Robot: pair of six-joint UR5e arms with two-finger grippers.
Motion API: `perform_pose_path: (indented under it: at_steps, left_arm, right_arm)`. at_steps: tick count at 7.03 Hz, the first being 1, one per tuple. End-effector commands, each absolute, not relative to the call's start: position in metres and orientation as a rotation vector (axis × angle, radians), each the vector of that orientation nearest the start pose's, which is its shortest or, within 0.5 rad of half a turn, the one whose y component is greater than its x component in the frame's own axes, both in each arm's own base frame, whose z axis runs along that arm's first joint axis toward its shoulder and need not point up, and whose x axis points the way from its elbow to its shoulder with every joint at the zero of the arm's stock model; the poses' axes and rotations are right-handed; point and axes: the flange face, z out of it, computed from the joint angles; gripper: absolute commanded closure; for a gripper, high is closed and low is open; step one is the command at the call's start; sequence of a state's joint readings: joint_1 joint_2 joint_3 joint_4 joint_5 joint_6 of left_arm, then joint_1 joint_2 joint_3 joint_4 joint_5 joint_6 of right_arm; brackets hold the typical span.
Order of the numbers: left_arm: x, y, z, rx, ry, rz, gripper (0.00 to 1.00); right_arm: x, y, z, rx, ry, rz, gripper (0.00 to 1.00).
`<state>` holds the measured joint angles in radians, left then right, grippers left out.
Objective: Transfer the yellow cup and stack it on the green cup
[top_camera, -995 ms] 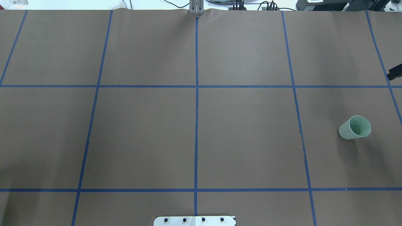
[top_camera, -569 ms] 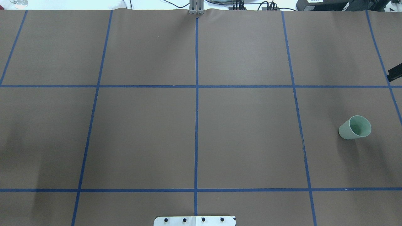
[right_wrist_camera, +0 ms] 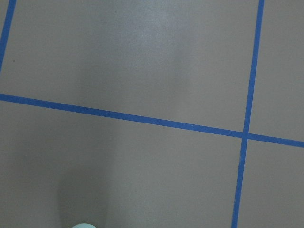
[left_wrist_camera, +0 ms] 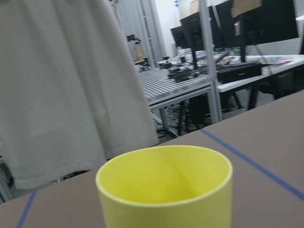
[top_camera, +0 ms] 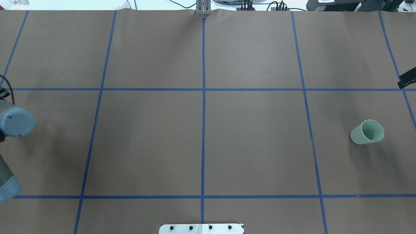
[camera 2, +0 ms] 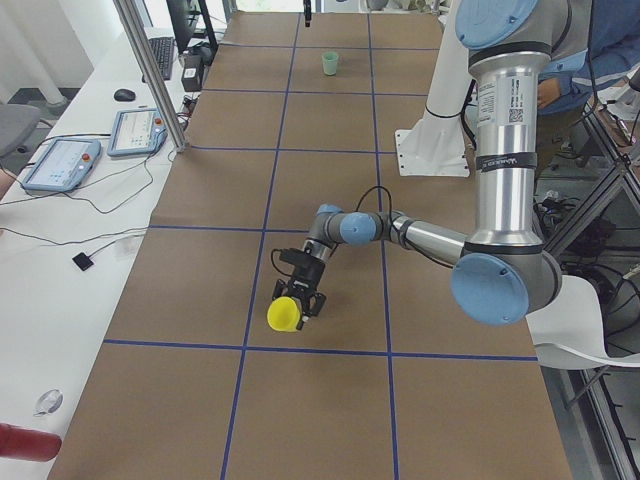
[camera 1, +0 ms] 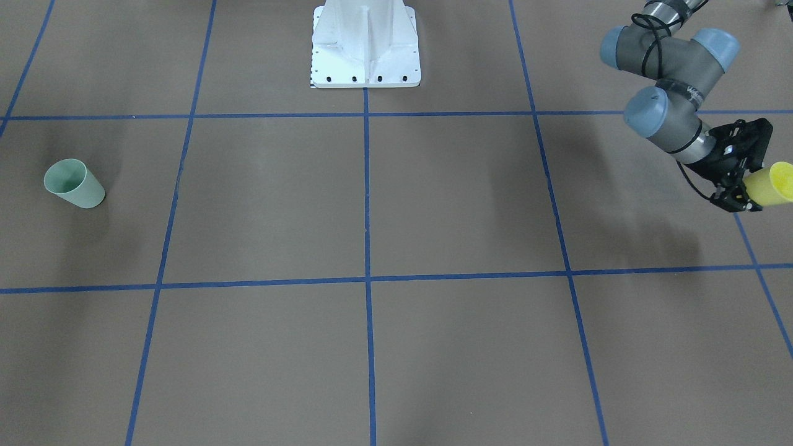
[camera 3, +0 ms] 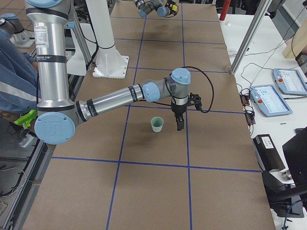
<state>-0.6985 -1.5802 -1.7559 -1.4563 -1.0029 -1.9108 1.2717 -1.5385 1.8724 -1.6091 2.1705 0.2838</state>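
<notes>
Yellow cup (camera 1: 774,184): plain bright-yellow tapered tumbler, no handle, empty inside, clamped betw. the fingers of the left gripper (camera 1: 751,189), held off the table at its left end. Table (top_camera: 253,139): brown paper w/ blue tape grid; white desk (camera 2: 40,290) w/ tablets (camera 2: 60,165) alongside. Green cup (top_camera: 367,132), pale mint, upright, empty, stands far right; right gripper (camera 3: 180,122) just beside it, jaws wide open.

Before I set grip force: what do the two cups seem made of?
The yellow cup looks like plastic: solid colour, thin even rim, soft sheen. The green cup seems the same: smooth, plain, matte wall. Neither is certain.
</notes>
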Motion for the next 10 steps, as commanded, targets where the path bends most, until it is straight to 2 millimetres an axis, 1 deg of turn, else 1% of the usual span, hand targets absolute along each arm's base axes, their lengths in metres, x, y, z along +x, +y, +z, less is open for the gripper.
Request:
perform_pose_path:
  at_steps: [1,2,3,4,5,6,7,8,9,10]
  left_arm:
    - [0.303,-0.506,0.476,0.759,0.266,-0.803,0.95]
    - [0.313,-0.511,0.442,0.867,0.422,-0.672,1.00]
    - [0.323,-0.516,0.429,0.976,0.564,-0.591,1.00]
    - [0.358,-0.533,0.413,1.033,0.619,-0.479,1.00]
    - [0.387,-0.543,0.391,1.054,0.619,-0.400,1.00]
    - [0.413,-0.536,0.356,1.073,0.660,-0.255,1.00]
    - [0.424,-0.528,0.342,1.152,0.627,-0.043,1.00]
    - [0.455,-0.510,0.293,1.250,0.691,0.102,1.00]
    - [0.470,-0.503,0.260,1.256,0.781,0.216,1.00]
    - [0.478,-0.492,0.251,1.213,0.890,0.315,1.00]
  right_arm:
    - [-0.077,-0.510,0.522,0.070,-0.647,-0.093,0.01]
    - [-0.076,-0.511,0.522,0.069,-0.646,-0.091,0.01]
    - [-0.076,-0.511,0.522,0.059,-0.644,-0.088,0.01]
    - [-0.076,-0.510,0.523,0.054,-0.644,-0.086,0.01]
    - [-0.079,-0.511,0.520,0.049,-0.665,-0.091,0.01]
    - [-0.081,-0.513,0.513,0.051,-0.688,-0.089,0.01]
    - [-0.083,-0.514,0.507,0.054,-0.712,-0.096,0.01]
    - [-0.086,-0.517,0.500,0.056,-0.735,-0.102,0.01]
    - [-0.090,-0.521,0.488,0.047,-0.779,-0.082,0.01]
    - [-0.094,-0.527,0.473,0.027,-0.812,-0.015,0.01]
